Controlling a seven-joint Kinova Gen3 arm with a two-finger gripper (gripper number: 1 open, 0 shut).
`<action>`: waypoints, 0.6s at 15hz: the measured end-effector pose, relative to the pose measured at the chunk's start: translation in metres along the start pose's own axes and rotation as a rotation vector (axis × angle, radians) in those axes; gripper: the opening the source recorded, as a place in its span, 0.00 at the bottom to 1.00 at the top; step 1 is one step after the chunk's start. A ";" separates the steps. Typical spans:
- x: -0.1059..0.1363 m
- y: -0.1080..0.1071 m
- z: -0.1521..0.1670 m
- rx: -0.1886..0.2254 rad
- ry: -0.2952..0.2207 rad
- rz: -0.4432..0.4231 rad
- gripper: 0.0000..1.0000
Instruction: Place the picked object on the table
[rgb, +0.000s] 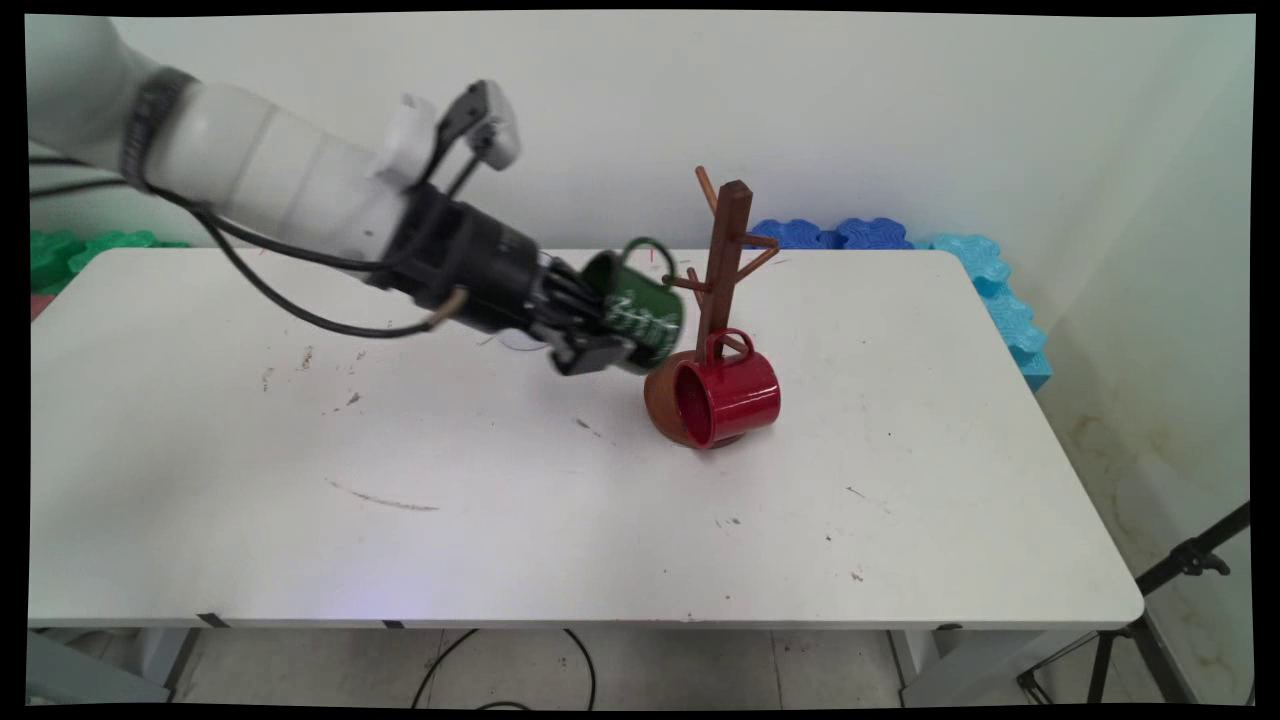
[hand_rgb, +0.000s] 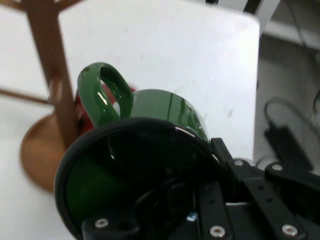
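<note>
Nearest the camera, the white table (rgb: 500, 540) shows only scuffs along its front. Toward the middle stands a brown mug tree (rgb: 722, 270), with a red mug (rgb: 728, 396) hanging sideways on a low peg, its open mouth facing left and showing nothing inside. Just left of the tree, the gripper (rgb: 612, 335) is clamped on a green mug's (rgb: 640, 312) rim, one finger inside. That mug is held in the air, tipped on its side with its handle toward the pegs, apparently holding nothing else.

Even soft indoor light, faint shadows, hand view slightly blurred, glossy reflections
</note>
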 end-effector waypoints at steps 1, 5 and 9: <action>-0.004 -0.007 -0.009 0.009 -0.032 0.017 0.00; -0.012 -0.029 -0.029 0.042 -0.135 0.082 0.00; -0.025 -0.058 -0.041 0.088 -0.281 0.173 0.00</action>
